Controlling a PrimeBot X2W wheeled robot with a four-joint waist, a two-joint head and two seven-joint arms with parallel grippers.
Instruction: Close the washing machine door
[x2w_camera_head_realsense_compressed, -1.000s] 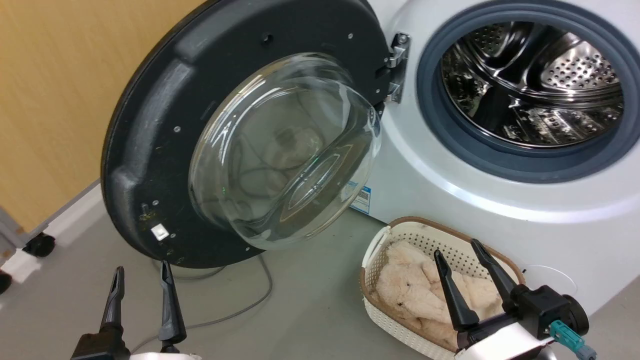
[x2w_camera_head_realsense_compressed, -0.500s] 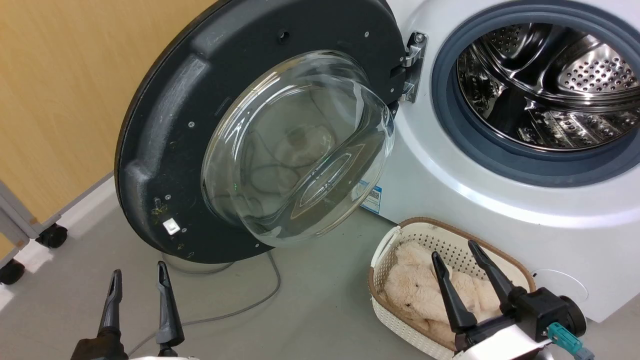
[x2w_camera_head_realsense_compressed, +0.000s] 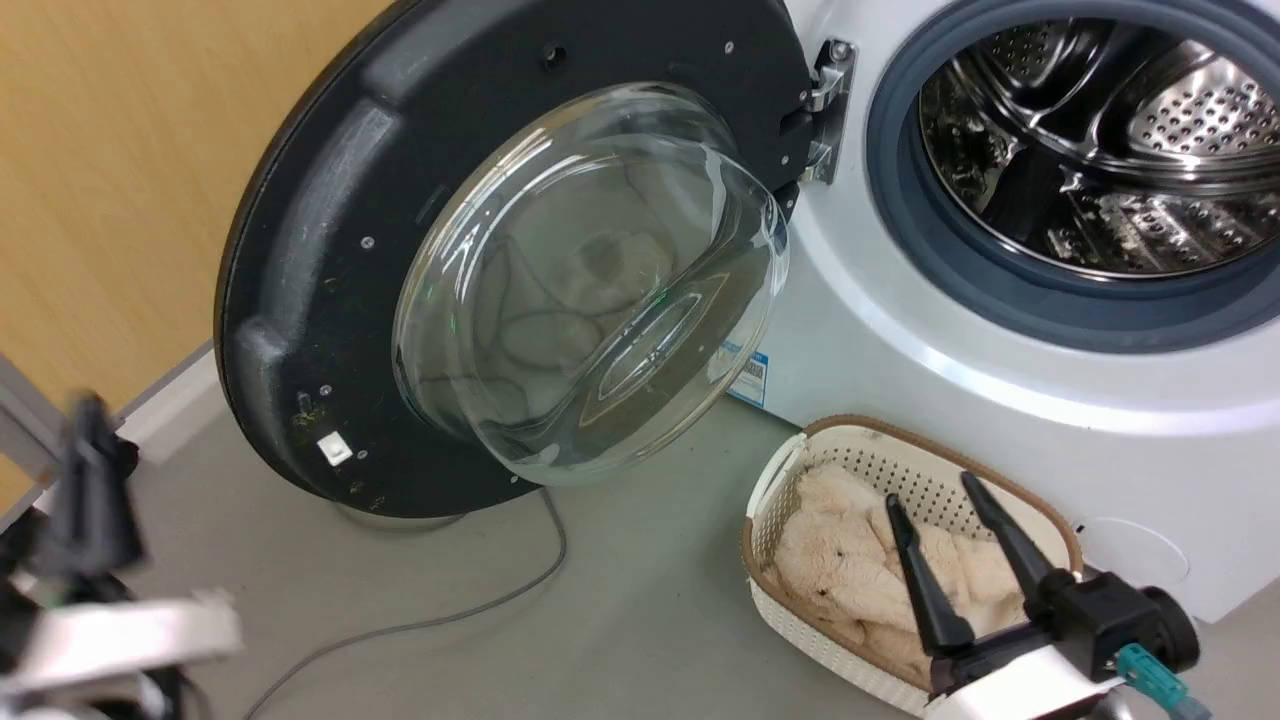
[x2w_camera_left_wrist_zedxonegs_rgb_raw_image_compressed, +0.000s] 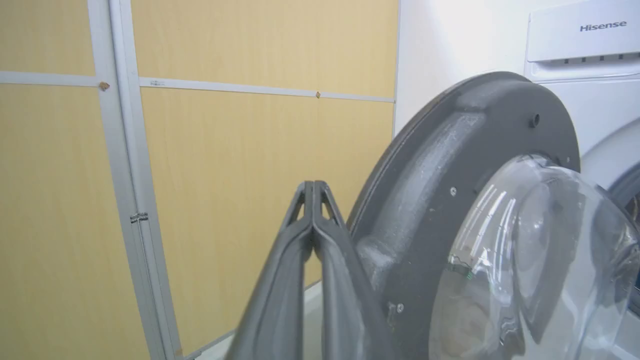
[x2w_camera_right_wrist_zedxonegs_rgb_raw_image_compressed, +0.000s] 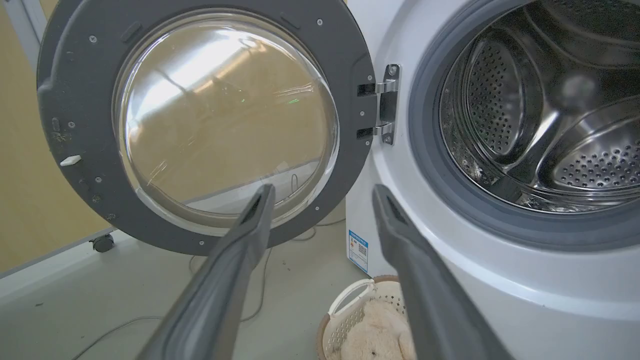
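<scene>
Door (x2w_camera_head_realsense_compressed: 300, 280) stands wide open, left gripper (x2w_camera_left_wrist_zedxonegs_rgb_raw_image_compressed: 312, 187) pinched together, seemingly clear of it.

We see the washing machine door (x2w_camera_head_realsense_compressed: 330, 250) (black rim, bulging glass) swung wide open beside the white washing machine (x2w_camera_head_realsense_compressed: 900, 330).

Looking at a staged laundry corner, likely a lab: seeing tan partition panels (x2w_camera_left_wrist_zedxonegs_rgb_raw_image_compressed: 225, 175) in grey metal framing left of the washing machine (x2w_camera_head_realsense_compressed: 1000, 420), a castor (x2w_camera_right_wrist_zedxonegs_rgb_raw_image_compressed: 103, 243) near their base, a cable (x2w_camera_head_realsense_compressed: 400, 630) trailing over grey floor (x2w_camera_head_realsense_compressed: 650, 600) before it.
</scene>
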